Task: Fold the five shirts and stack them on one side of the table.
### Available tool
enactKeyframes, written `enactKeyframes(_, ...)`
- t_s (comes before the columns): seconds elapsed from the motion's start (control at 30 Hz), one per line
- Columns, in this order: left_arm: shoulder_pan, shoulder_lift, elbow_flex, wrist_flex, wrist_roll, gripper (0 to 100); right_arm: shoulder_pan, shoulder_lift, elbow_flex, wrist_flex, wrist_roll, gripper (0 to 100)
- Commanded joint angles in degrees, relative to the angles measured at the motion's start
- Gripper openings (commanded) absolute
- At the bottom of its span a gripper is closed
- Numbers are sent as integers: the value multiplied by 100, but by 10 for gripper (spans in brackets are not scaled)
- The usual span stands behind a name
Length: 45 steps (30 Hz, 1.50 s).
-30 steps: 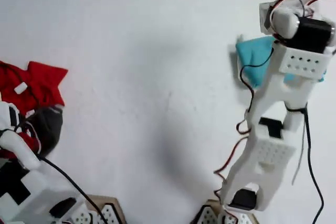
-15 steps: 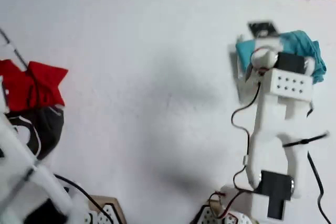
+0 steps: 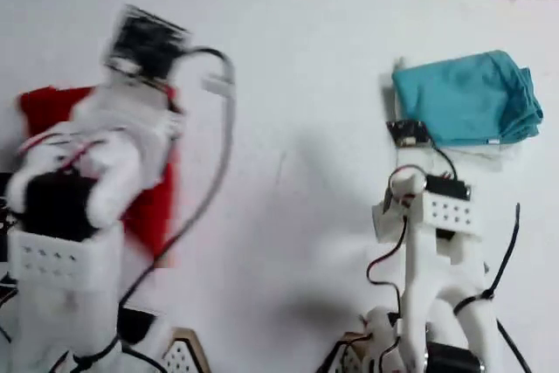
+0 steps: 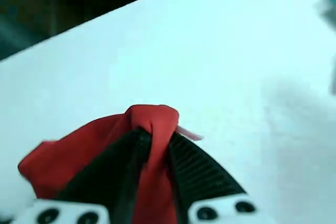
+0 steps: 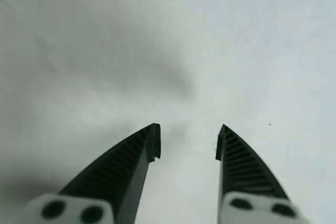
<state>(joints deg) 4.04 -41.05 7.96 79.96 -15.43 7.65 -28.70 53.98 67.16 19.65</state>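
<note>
Change: left hand point(image 4: 156, 142) pinching red shirt point(image 4: 73, 153), seemingly lifted; right hand point(image 5: 186, 141) spread, back from teal shirt point(image 3: 463, 98).

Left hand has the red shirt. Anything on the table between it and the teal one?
Nothing lies on the table between the red shirt in the left hand and the folded teal shirt. The open right hand sits over bare table at the teal shirt's near corner and may crowd the approach.
</note>
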Motion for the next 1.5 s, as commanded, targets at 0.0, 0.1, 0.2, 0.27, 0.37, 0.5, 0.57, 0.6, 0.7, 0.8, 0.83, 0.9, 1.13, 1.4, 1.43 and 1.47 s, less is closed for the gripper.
enactKeyframes(0.0, 888, -158, -215, -343, 70, 24, -13, -330, 422, -505, -18, 177)
enactKeyframes(0.1, 1240, -158, -215, -413, 79, 24, -13, -330, 686, -787, -18, 177)
enactKeyframes(0.2, 1451, -158, -163, -404, 79, 24, -13, -330, 826, -954, -18, 177)
enactKeyframes(0.27, 1547, -158, 48, -448, 79, 24, -13, -330, 826, -971, -18, 177)
enactKeyframes(0.37, 1565, -158, 629, -642, 79, 46, -13, -330, 826, -980, -18, 177)
enactKeyframes(0.5, 1547, -167, 1218, -721, 79, 146, -31, -330, 800, -998, -18, 177)
enactKeyframes(0.57, 1547, -167, 1420, -686, 79, 178, -40, -330, 800, -1103, -18, 177)
enactKeyframes(0.6, 1547, -185, 1516, -686, 79, 181, -22, -330, 800, -1147, -18, 177)
enactKeyframes(0.7, 1389, -211, 1631, -651, 44, 181, -31, -330, 800, -1182, -18, 177)
enactKeyframes(0.8, 826, -202, 1631, -624, 44, 181, -40, -330, 800, -1182, -18, 177)
enactKeyframes(0.83, 624, -167, 1640, -624, 53, 181, -40, -330, 800, -1182, -18, 177)
enactKeyframes(0.9, 378, -149, 1798, -686, 62, 183, -40, -330, 800, -1182, -18, 178)
enactKeyframes(1.13, 1196, 422, 2826, -1204, 70, 184, -13, -321, 791, -1305, -26, 180)
enactKeyframes(1.4, 2523, 1670, 2958, -888, 35, 185, 198, -347, 791, -1200, -18, 180)
enactKeyframes(1.43, 2629, 1785, 2976, -879, 35, 185, 330, -374, 791, -1191, -18, 180)
enactKeyframes(1.47, 2725, 1890, 2967, -862, 35, 185, 497, -374, 791, -1191, -9, 180)
